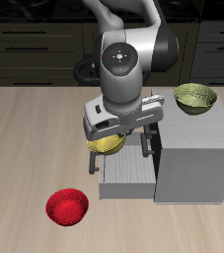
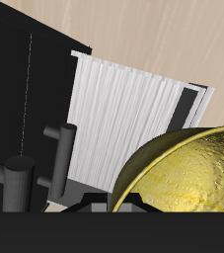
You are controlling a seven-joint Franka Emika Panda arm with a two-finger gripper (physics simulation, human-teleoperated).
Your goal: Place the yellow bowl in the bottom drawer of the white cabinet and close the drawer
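Gripper (image 1: 112, 138) is clamped on the rim of the yellow bowl (image 1: 106, 144), holding it clear of the counter (image 1: 25, 148), above the pulled-out bottom drawer (image 1: 130, 176). In the exterior view the bowl hangs at about 10 o'clock from the drawer's middle, over the drawer's edge rather than its centre, partly hidden by the arm's wrist. The wrist view shows the bowl (image 2: 187, 178) close under the camera with the drawer's ribbed white floor (image 2: 128, 114) beside it, so the bowl looks lined up for a drop but not yet down inside.

The drawer stands open out of the white cabinet (image 1: 197, 158) toward the left, giving an open top to lower into. A rim grip keeps the bowl upright and leaves its base free to seat on the drawer floor.

The olive-green bowl (image 1: 194, 97) sits on top of the cabinet, and the red bowl (image 1: 67, 207) rests on the counter at about 8 o'clock from the drawer; both are off-task and well apart from the gripper.

Judgement: transport is nearly done. Next would be a slight shift over the drawer's middle, then lowering, releasing and pushing the drawer shut. The risk is the bowl catching the drawer wall.
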